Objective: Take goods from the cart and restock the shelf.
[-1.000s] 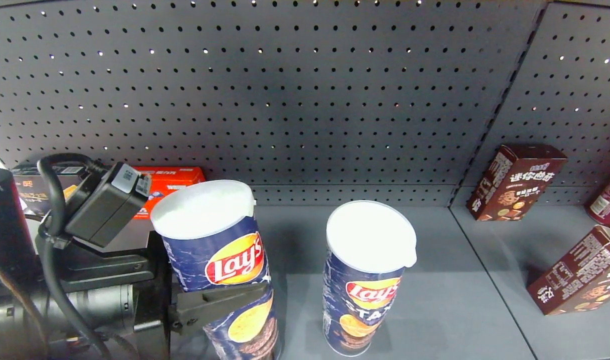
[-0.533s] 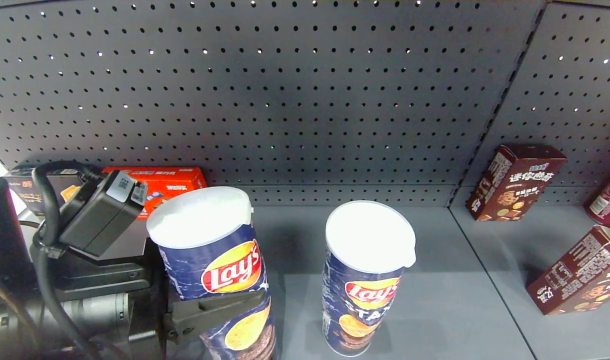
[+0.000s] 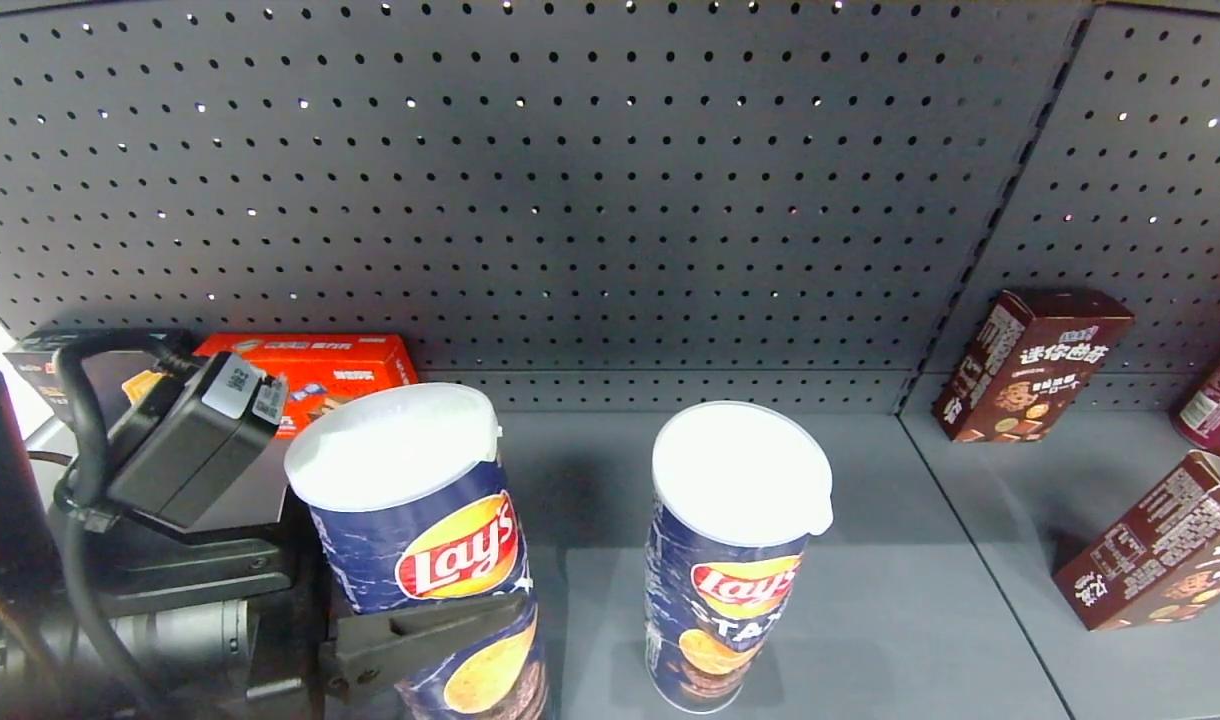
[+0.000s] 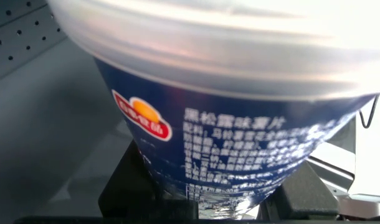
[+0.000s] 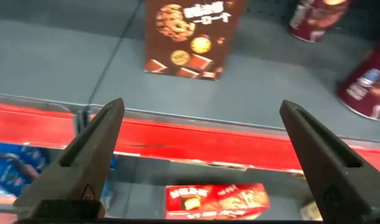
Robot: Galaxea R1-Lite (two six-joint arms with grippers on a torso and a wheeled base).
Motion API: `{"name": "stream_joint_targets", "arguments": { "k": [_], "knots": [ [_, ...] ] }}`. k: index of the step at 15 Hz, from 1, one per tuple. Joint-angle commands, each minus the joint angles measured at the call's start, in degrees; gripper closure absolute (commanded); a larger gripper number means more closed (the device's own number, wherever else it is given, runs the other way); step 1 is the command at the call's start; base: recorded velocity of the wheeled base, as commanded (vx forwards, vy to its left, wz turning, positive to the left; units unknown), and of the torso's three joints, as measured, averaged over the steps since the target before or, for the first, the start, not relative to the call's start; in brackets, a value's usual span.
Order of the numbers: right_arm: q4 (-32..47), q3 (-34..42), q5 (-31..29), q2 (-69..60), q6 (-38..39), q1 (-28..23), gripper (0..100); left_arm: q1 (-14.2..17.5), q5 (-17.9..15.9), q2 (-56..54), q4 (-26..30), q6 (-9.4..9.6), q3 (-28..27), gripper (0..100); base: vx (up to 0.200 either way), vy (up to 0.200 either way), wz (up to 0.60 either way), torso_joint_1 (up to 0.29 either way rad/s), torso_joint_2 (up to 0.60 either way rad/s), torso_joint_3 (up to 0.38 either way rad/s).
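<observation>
The left gripper (image 3: pixel 425 635) has its jaws pinching a can (image 3: pixel 415 520), slightly tilted, at the front left of the grey shelf (image 3: pixel 900 620). The can's base is out of sight. A second can (image 3: pixel 735 560) stands upright near it, mid-shelf. A perforated grey back panel (image 3: pixel 570 200) rises behind. An orange box (image 3: pixel 315 365) lies at the back left, and brown boxes (image 3: pixel 1030 365) sit in the right bay. The right gripper (image 5: pixel 202 106) has its jaws spread wide, before a red edge strip (image 5: pixel 240 146).

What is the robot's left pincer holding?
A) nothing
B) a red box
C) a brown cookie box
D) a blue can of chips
D: the left pincer grips the blue can of chips around its middle, with one finger on each side.
</observation>
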Motion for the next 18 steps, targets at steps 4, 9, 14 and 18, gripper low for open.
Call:
{"name": "stream_joint_targets", "arguments": {
  "k": [4, 9, 14, 18],
  "knots": [
    [-1.2, 0.6, 15.9, -0.4, 2.1, 0.2, 0, -0.5, 0.1, -0.1, 0.0, -0.01, 0.8, 100, 0.0, 0.0, 0.0, 0.0, 0.0, 0.0],
    [2.8, -0.8, 14.5, -0.4, 6.6, -0.2, 0, -0.4, 0.1, -0.9, 0.0, -0.1, 0.8, 100, 0.0, 0.0, 0.0, 0.0, 0.0, 0.0],
    [2.8, 0.6, 20.6, -0.4, 6.8, 0.0, 0, -0.5, 0.0, -1.0, 0.0, -0.1, 0.6, 100, 0.0, 0.0, 0.0, 0.0, 0.0, 0.0],
    [2.6, 0.7, 18.2, -0.4, 9.9, 0.0, 0, -0.5, 0.0, -1.0, 0.0, -0.1, 1.3, 100, 0.0, 0.0, 0.0, 0.0, 0.0, 0.0]
  ]
}}
